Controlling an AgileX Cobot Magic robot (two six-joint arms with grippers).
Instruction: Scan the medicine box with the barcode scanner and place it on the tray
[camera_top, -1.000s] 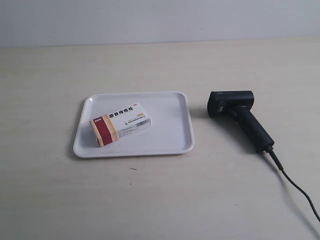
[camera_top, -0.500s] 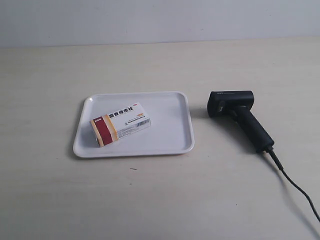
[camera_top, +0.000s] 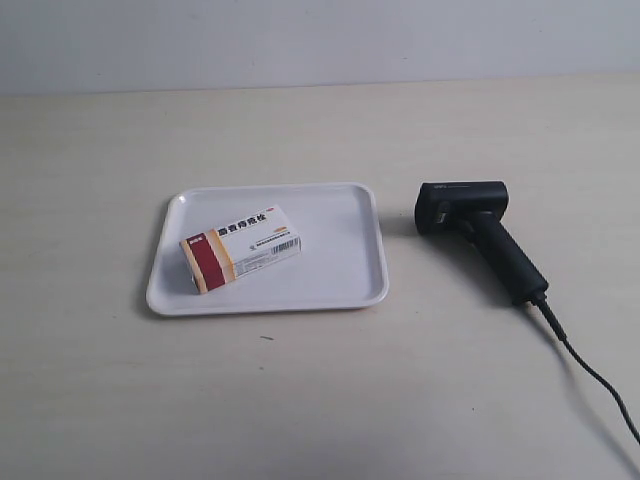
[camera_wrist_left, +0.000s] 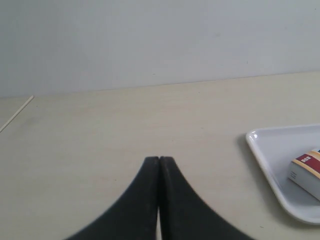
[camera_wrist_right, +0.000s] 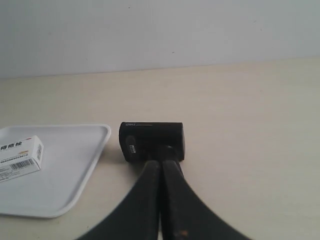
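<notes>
- Left gripper (camera_wrist_left: 159, 161): fingers pressed together, holding nothing, above bare table (camera_top: 300, 400), with the tray's corner and the box's red end just ahead and to one side.
- Right gripper (camera_wrist_right: 160, 165): fingers likewise together, empty, lined up behind the barcode scanner (camera_top: 478, 235), its head just beyond the tips.
- Medicine box (camera_top: 240, 247): flat on the left half of the tray (camera_top: 340, 270), barcode on the near long side.
- Scanner: on its side, right of the tray, apart from it, head far, cable (camera_top: 590, 375) trailing near-right.
- Judged step: first reach. Best to part both grippers before descending.
- Grasp the box across its short width, barcode side left uncovered.
- Take the scanner by the handle, clear of the cable.
</notes>
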